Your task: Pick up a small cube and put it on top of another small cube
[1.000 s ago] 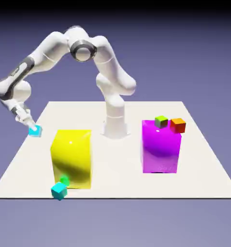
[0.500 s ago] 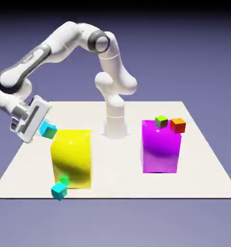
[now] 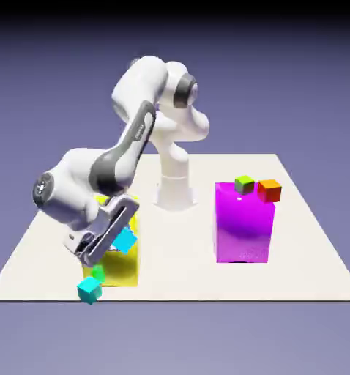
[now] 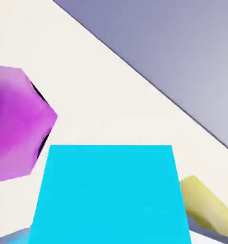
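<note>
- In the hand view, the small cube (image 4: 108, 193) filled the lower middle as a flat cyan face, large enough to hide both fingertips; the jaws were clamped shut on it.
- At about 4 o'clock from that cube a sliver of the yellow block (image 4: 206, 207) showed, and at 9 o'clock the magenta block (image 4: 15, 128) bulged in from the frame's edge, with the pale table (image 4: 116, 100) running behind both up to a slanted edge against the backdrop.
- In the exterior view, nearest the camera, a teal small cube (image 3: 89, 291) sat on the table (image 3: 178, 271) near its front edge, with a green small cube (image 3: 97, 273) just behind it at roughly 1 o'clock; whether the two touched was hard to tell.
- Just beyond them, the gripper (image 3: 118, 242) held the small cube (image 3: 124, 239) in the air in front of the yellow block (image 3: 123, 267), at about 1 o'clock from the teal small cube.
- The hand slanted down toward 7 o'clock, and the white arm (image 3: 97, 176) covered most of the yellow block's top.
- Well apart at 3 o'clock stood the magenta block (image 3: 242, 223), with an olive-green cube (image 3: 244, 184) on its far top edge.
- An orange cube (image 3: 269, 190) showed at its far corner on the exterior view's right; it may have rested on the block or behind it.
</note>
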Motion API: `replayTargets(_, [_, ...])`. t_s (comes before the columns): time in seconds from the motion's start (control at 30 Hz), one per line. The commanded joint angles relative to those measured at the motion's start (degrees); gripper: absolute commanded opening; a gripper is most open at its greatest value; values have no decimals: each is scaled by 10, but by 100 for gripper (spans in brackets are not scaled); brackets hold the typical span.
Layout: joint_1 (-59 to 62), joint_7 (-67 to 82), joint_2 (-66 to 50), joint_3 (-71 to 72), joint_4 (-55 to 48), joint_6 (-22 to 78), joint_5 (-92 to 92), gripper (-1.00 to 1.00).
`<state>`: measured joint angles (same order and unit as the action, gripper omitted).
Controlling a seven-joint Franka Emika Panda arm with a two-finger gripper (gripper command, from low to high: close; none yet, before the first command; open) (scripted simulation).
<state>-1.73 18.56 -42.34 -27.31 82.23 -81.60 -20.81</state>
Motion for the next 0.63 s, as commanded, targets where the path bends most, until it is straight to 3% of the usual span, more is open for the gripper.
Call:
replayTargets(0.0, [-12, -25, -21, -11, -17, -2, 22, -100])
replayTargets(0.27, [-77, -208, -175, -102, -135, -13, 181, -100])
replayTargets(0.5, [-91, -214, -169, -100, -24, -113, 177, -100])
replayTargets(0.53, [-91, -214, -169, -100, -24, -113, 177, 100])
replayTargets(0.6, [-88, -213, -170, -100, -44, -94, 178, 100])
